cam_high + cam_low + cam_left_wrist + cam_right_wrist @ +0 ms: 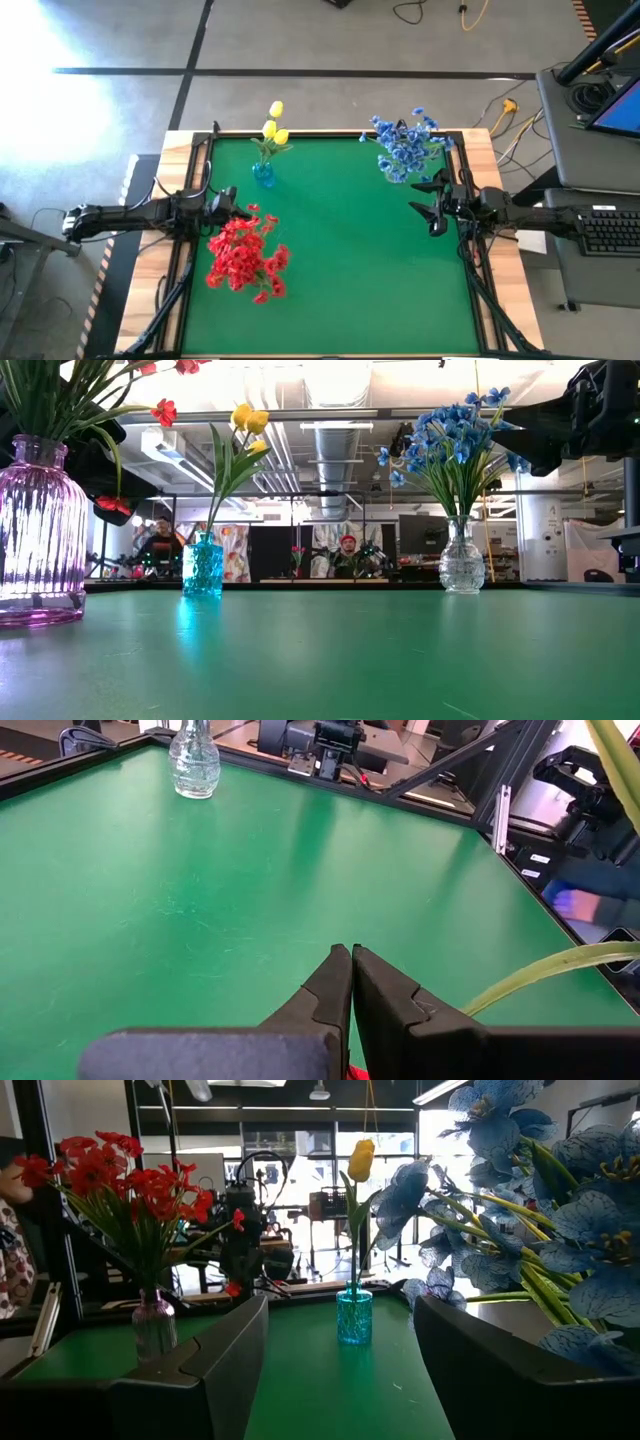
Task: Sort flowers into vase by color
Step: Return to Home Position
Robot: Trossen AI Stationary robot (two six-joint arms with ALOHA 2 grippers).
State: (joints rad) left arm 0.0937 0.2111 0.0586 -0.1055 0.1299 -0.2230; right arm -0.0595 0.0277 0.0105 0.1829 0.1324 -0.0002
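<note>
Left claw (350,952) pinched closed, empty, beside red flowers (245,255) | right claw (432,208) spread wide, empty, near blue flowers (405,148) | I hold both still.

Bright, even overhead light; harsh white glare on the floor (50,35).

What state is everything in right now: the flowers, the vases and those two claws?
red flowers: standing bunched in the pink vase
yellow flowers: standing in the blue vase
blue flowers: standing in the clear vase
all three vases: upright on the green mat
left gripper: shut, holding nothing, beside the red flowers
right gripper: open, holding nothing, beside the blue flowers
</note>
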